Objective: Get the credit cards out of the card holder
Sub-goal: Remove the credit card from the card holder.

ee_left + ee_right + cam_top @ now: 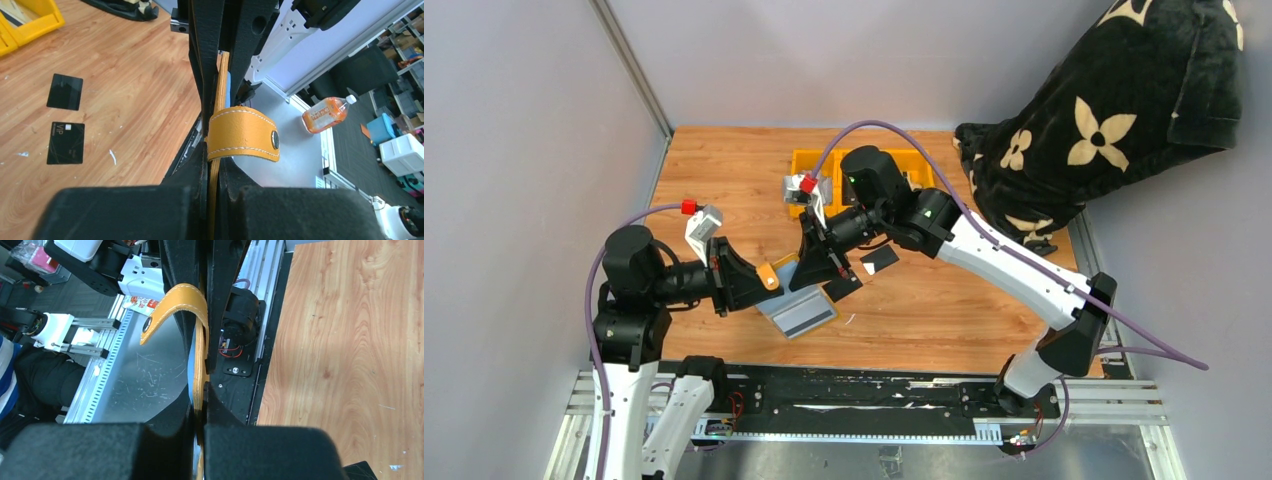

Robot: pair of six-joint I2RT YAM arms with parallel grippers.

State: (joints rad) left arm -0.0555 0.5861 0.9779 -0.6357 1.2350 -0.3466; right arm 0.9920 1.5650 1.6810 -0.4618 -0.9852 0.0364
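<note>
The card holder (800, 312) is a mustard-yellow wallet with grey-blue lining, held open high above the table between both grippers. My left gripper (754, 282) is shut on its yellow edge (218, 105), just below the snap strap (243, 134). From the other side my right gripper (826, 268) is shut on the same wallet (200, 357). Two black credit cards lie flat on the wood: one plain (65, 91), the other with a small white mark (65, 143). From above, one card (880, 259) shows beside the right gripper and the other (845, 288) is partly under it.
Yellow plastic bins (812, 160) stand at the back of the table behind the right arm. A black cloth with cream flowers (1104, 110) hangs over the back right corner. A black rail (844, 390) runs along the near edge. An orange bottle (325, 112) lies off the table.
</note>
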